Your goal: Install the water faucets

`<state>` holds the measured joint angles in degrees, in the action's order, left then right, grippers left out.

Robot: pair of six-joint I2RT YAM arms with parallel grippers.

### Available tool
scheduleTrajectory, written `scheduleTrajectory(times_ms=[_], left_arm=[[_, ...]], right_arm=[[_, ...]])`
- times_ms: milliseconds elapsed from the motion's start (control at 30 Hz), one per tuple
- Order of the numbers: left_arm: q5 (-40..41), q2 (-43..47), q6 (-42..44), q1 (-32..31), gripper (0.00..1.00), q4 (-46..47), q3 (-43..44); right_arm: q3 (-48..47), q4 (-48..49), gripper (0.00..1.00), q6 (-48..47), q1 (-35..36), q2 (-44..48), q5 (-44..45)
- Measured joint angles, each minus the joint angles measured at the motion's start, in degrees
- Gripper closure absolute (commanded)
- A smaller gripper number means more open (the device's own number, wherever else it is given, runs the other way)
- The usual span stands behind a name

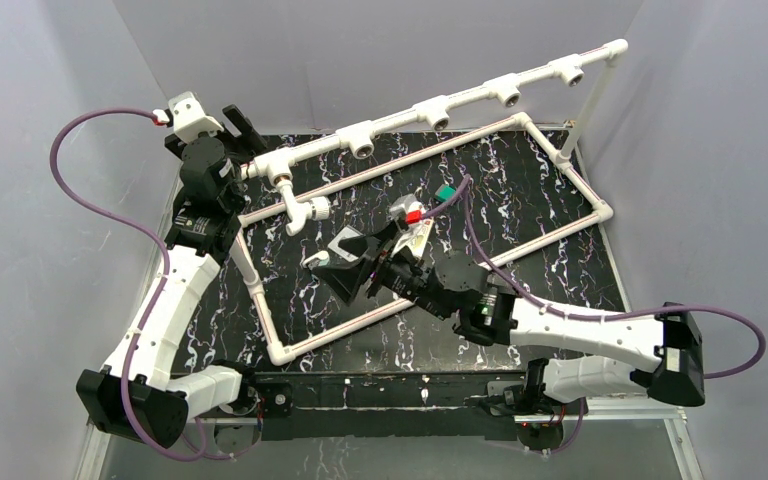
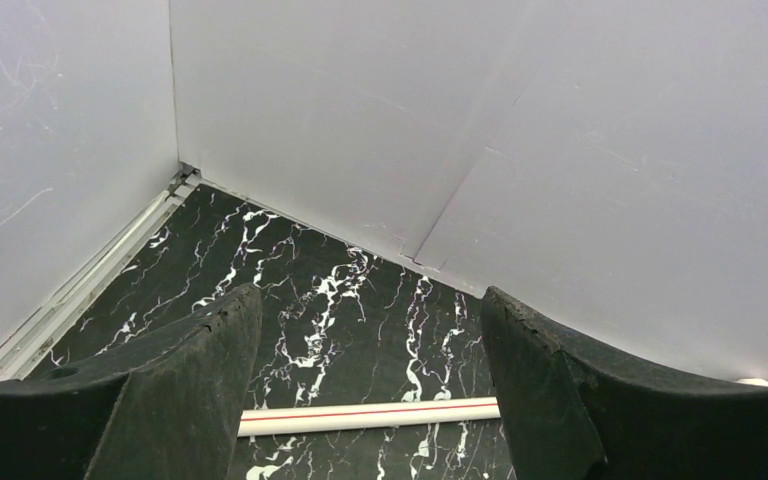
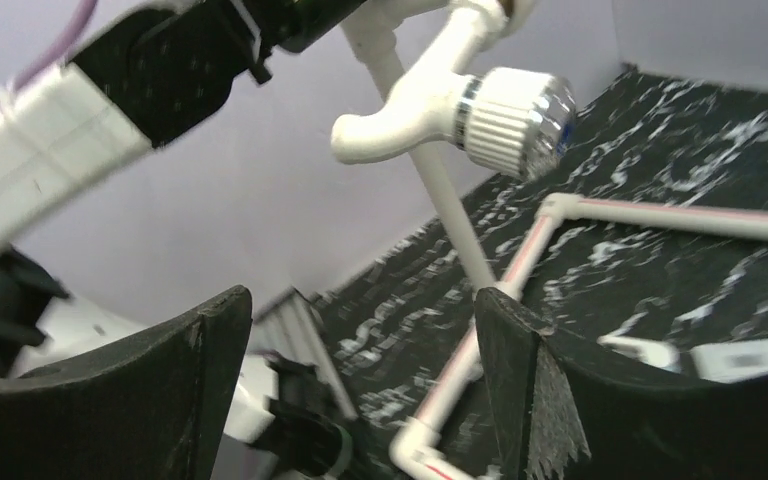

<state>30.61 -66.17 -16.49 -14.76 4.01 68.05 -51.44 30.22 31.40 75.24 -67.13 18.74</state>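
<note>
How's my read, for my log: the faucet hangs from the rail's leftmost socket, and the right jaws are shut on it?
Wrong on the jaws: the right gripper stands open, off the faucet, per the right wrist view. The rest holds.

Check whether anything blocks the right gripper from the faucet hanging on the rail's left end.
Nothing visible does. From the right wrist view, the faucet hangs just above and ahead of the open right gripper with only air between them. The left arm sits off to one side, out of that path.
</note>
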Motion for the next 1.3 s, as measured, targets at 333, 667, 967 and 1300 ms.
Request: scheduleTrajectory(times_ms=[333, 667, 967, 1300], left_arm=[[-0.02, -0.22, 0.0, 0.02, 0.23, -0.61, 0.33], [-0.04, -0.31, 0.02, 0.02, 0.23, -0.57, 0.33], [-0.04, -0.39, 0.33, 0.02, 0.23, -0.39, 0.33], [-0.02, -0.44, 0.44, 0.02, 0.23, -0.37, 0.33]], right_arm=[[-5.95, -13.51, 0.09, -49.29, 0.07, -0.04, -6.91], [-5.95, -3.32, 0.05, -96.8, 4.09, -8.39, -3.41], [-7.06, 9.81, 0.07, -116.17, 5.16, -17.0, -1.03], [-13.0, 15.04, 0.16, -119.56, 3.13, -21.33, -0.24]])
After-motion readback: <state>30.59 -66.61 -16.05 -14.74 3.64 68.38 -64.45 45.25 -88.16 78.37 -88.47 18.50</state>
